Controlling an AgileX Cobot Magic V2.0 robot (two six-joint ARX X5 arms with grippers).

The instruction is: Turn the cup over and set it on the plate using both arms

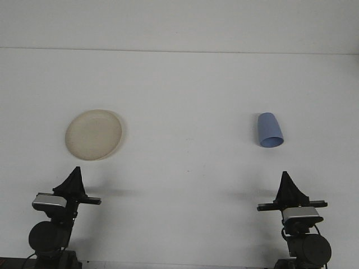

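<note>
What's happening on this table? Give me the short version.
Nothing is being handled yet. A blue cup lies on its side on the white table, on the right, with its open mouth facing the robot. A cream plate sits bare on the left, well apart from the cup. The left gripper and right gripper are both parked at the near edge, each short of the item on its side and touching neither. The flip and the placing on the plate are not yet begun.
</note>
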